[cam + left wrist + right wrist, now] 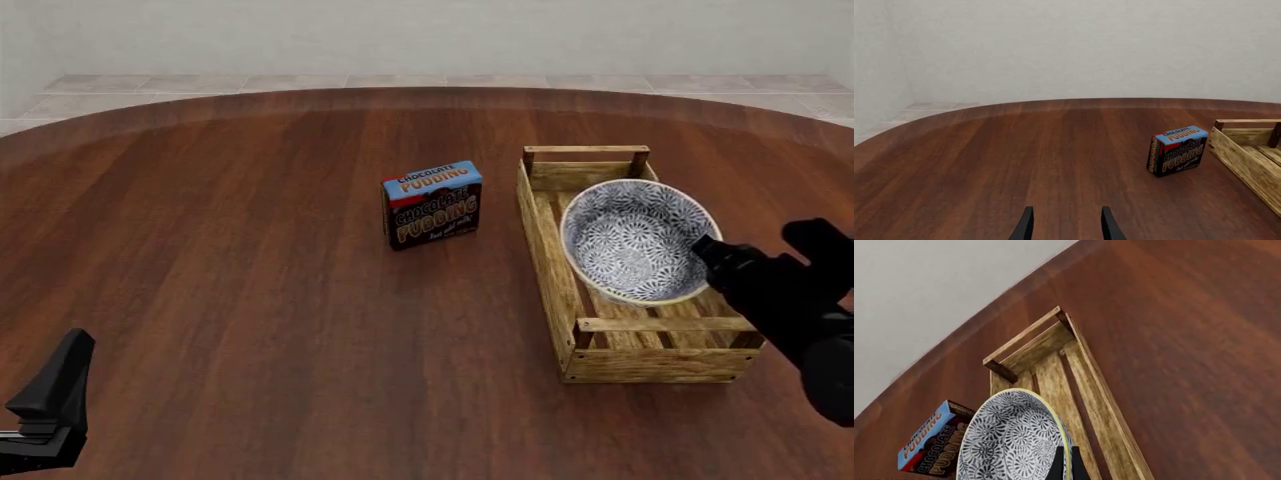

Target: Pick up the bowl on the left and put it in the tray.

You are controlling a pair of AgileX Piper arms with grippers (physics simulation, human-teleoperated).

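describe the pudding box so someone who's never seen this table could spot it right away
On the round dark-red wooden table, find the long light-wood slatted crate holding a blue-patterned ceramic bowl. Just left of the crate's far end, apart from it, stands the small upright chocolate pudding box. It is the only printed carton: blue top, dark front, orange lettering.

A dark, smooth wood grain with a soft sheen is shown on the table. The tray is made of pale, rough-grained wood slats. The bowl looks glazed ceramic, the pudding box printed card, the right gripper matt black
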